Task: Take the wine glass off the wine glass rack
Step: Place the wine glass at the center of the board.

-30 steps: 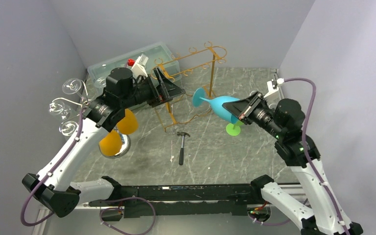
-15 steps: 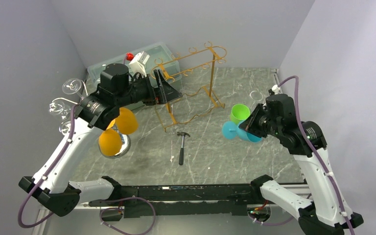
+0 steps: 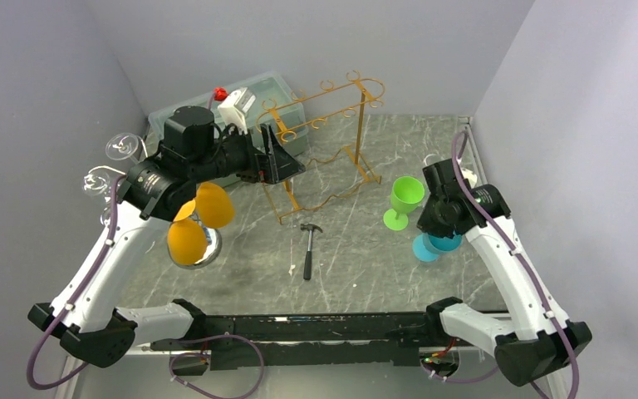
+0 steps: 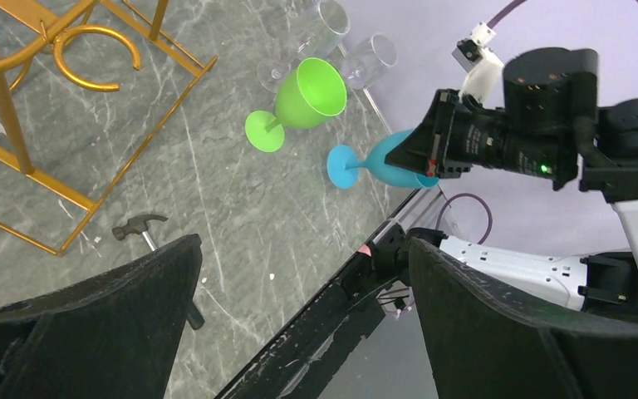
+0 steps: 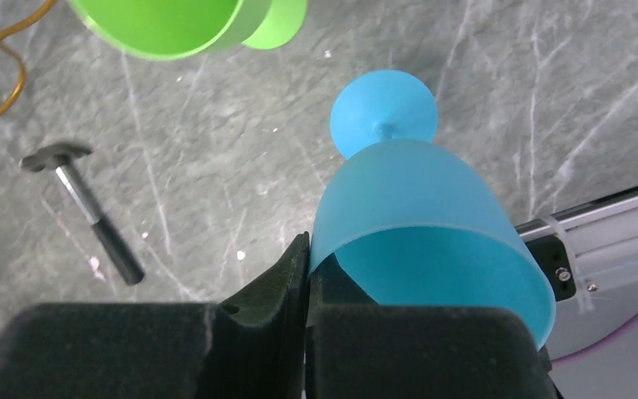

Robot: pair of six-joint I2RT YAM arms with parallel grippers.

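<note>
My right gripper [image 3: 437, 229] [image 5: 307, 249] is shut on the rim of the blue wine glass [image 3: 429, 247] [image 5: 415, 208], one finger inside the bowl and one outside. The glass is tilted, with its foot low over the table's right front; I cannot tell whether it touches. It also shows in the left wrist view [image 4: 382, 158]. The gold wire rack [image 3: 324, 141] [image 4: 17, 125] stands at the back middle with no glass on it. My left gripper [image 3: 281, 156] [image 4: 303, 245] is open and empty, held in the air next to the rack's left end.
A green wine glass [image 3: 404, 199] [image 4: 307, 96] [image 5: 166, 25] stands just behind the blue one. A small hammer [image 3: 309, 246] [image 5: 83, 208] lies mid-table. Three orange glasses [image 3: 201, 223] and clear glasses [image 3: 116, 179] are at the left. A clear bin [image 3: 174, 116] sits at the back left.
My right arm has carried the blue glass away from the rack, to the right and down to the table's front right, turning it from lying sideways towards upright. The left arm barely shifted.
</note>
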